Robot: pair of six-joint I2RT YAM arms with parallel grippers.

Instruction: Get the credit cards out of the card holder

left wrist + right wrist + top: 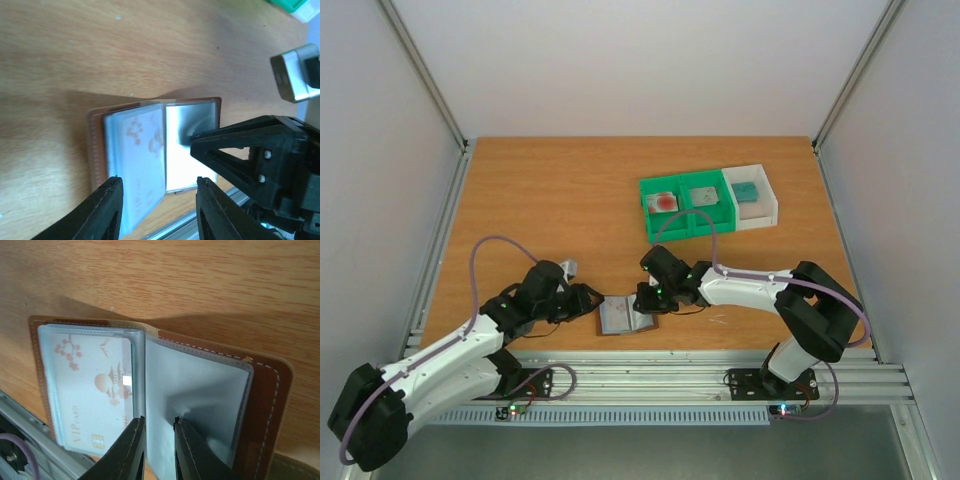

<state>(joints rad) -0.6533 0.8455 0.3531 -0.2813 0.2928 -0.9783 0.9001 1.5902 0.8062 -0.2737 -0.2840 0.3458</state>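
Card holder [625, 316], one, lies open on the desk [550, 200] at its near edge, between the arms; it looks light, floppy and apt to slide, so is best pinned by its right leaf. Credit cards, four: a stiff, slick VIP card [92, 390] in the left clear sleeve, probably best pinched at the sleeve mouth; red-blotted card [665, 200] and grey card [703, 195] in the green tray [685, 222]; teal card [747, 190] in the white tray [757, 217]. Left gripper [159, 182] has its fingers apart in the air near that sleeve; right gripper [158, 421] has its fingers narrow on the right leaf, and whether they grip it cannot be told.
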